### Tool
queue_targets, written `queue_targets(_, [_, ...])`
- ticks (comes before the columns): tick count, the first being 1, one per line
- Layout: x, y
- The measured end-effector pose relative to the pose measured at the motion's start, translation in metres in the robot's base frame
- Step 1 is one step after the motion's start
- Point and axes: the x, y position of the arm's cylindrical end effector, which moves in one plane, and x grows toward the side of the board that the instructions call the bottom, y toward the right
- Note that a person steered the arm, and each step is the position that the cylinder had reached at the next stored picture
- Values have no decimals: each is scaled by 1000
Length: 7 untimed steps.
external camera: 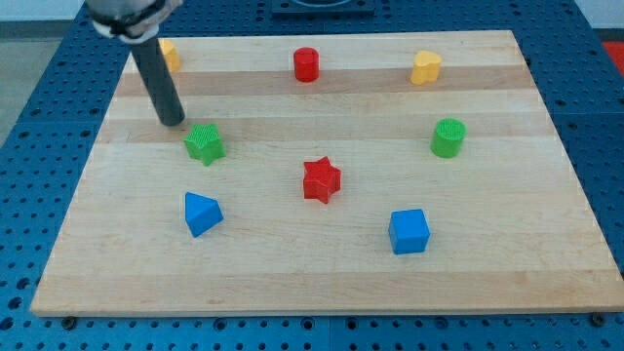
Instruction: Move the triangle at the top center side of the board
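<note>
Now my tip rests on the board, just up-left of the green star, well above the blue triangle; no claw shows.

one cam only, so no shared area w/ another view. it sits high at the view's bottom side, looking down at a slant across the board toward the view's top. far edge looks narrower than near edge, so steep but not straight overhead. mid range: whole board fits, w/ blue pegboard showing round it. rod enters from top left, upper part cut off.
</note>
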Motion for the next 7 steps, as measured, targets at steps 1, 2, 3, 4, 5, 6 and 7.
queue_targets(1, [58,-2])
queue_targets(2, [101,-2])
queue_targets(3, [106,-1])
queue_targets(4, [146,13])
queue_targets(5, [146,13])
queue_targets(6, [146,52])
queue_targets(7, [145,72])
